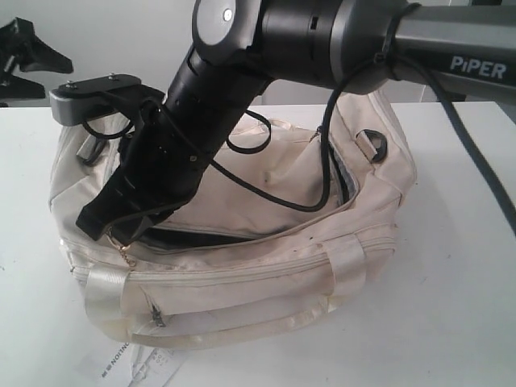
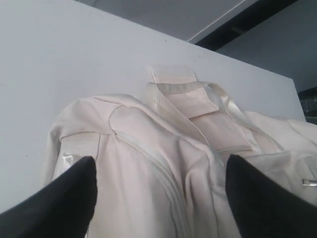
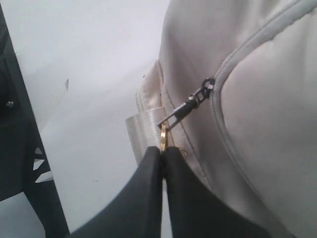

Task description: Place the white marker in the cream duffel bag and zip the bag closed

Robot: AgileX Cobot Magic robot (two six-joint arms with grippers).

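Observation:
The cream duffel bag (image 1: 266,185) lies on the white table, and its top flap gapes over a dark slit (image 1: 218,235) along the front. My right gripper (image 1: 109,228) reaches across to the bag's left front corner. In the right wrist view that gripper (image 3: 162,149) is shut on the gold zipper pull (image 3: 163,134), which hangs by a black link from the slider (image 3: 205,87). My left gripper (image 2: 158,166) stands open in the air to the left of the bag, with nothing between its black fingertips (image 2: 74,183). The white marker is out of view.
A printed white paper tag (image 1: 121,364) pokes out under the bag's front edge. The right arm and its cables (image 1: 322,161) cross over the bag. A black part (image 1: 28,52) stands at the table's far left. Bare white table (image 1: 459,242) stretches to the right.

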